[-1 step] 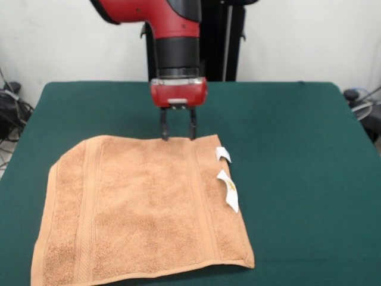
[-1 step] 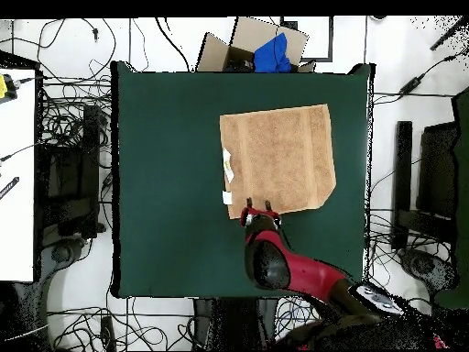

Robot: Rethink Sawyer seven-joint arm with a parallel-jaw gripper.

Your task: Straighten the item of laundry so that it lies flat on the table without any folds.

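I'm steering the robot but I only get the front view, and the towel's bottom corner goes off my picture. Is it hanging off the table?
Observer: No. From overhead the whole towel lies on the table, with green showing past every edge.
Operator: Is a corner folded under where I can't see?
Observer: Only three corners show from above, and the far left one in your picture looks folded under.
Operator: Is anything sitting near the table on my side?
Observer: Yes, a cardboard box just past that table edge, with something blue at it.
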